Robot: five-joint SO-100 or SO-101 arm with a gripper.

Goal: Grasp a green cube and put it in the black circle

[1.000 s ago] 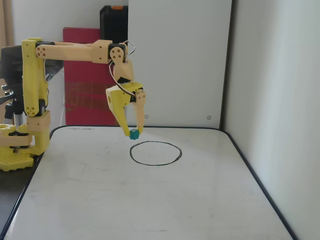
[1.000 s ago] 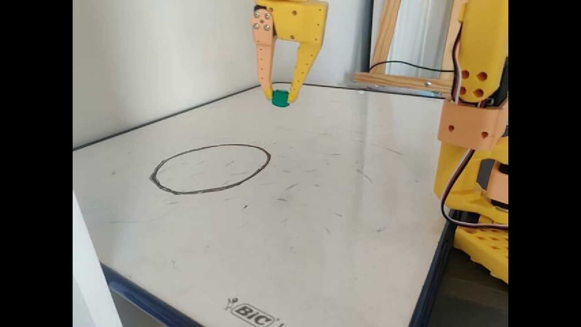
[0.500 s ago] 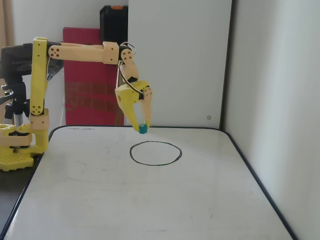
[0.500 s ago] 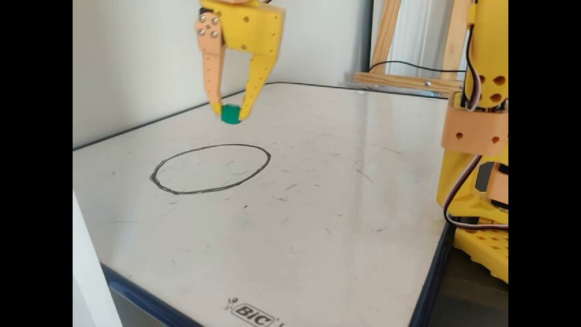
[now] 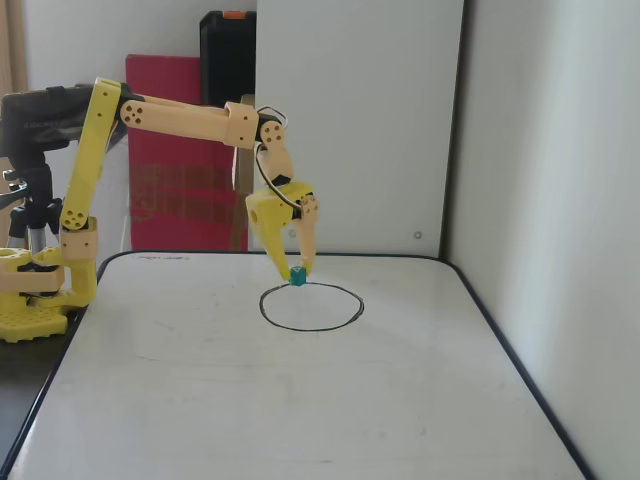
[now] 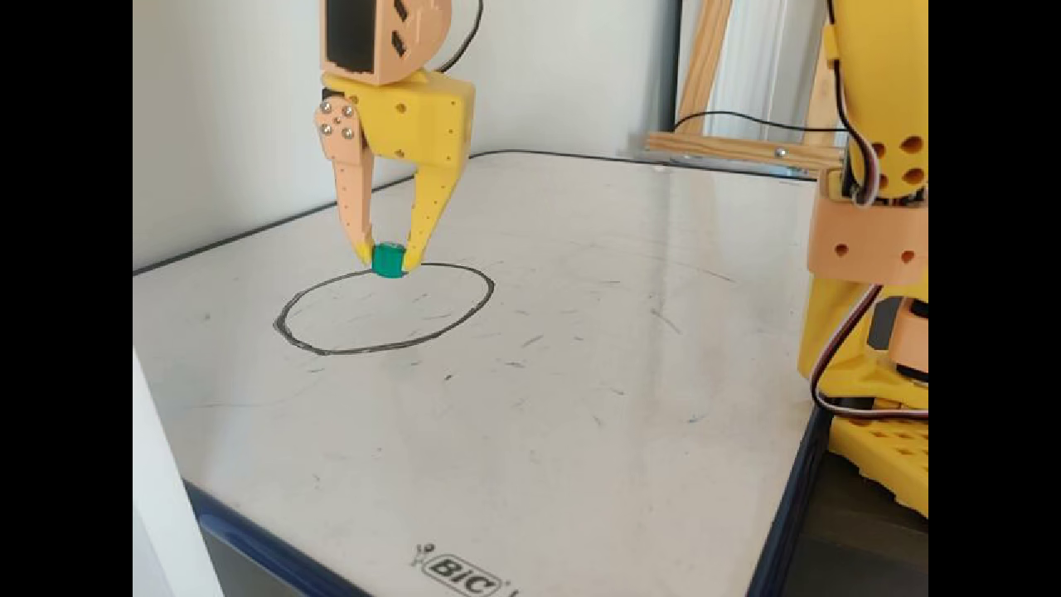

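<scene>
A small green cube point(image 5: 298, 276) point(image 6: 387, 259) is pinched between the two yellow fingertips of my gripper point(image 5: 297, 273) point(image 6: 387, 259). The gripper points straight down and is shut on the cube. The cube sits at or just above the far edge of the black circle point(image 5: 311, 306) point(image 6: 384, 308) drawn on the whiteboard. In both fixed views the cube lies over the circle's line rather than its middle. Whether the cube touches the board cannot be told.
The whiteboard point(image 5: 300, 400) point(image 6: 580, 348) has a dark rim. The arm's yellow base point(image 5: 35, 290) point(image 6: 879, 332) stands at one side of the board. A white wall point(image 5: 560, 200) runs along the other side. A red panel point(image 5: 170, 190) stands behind.
</scene>
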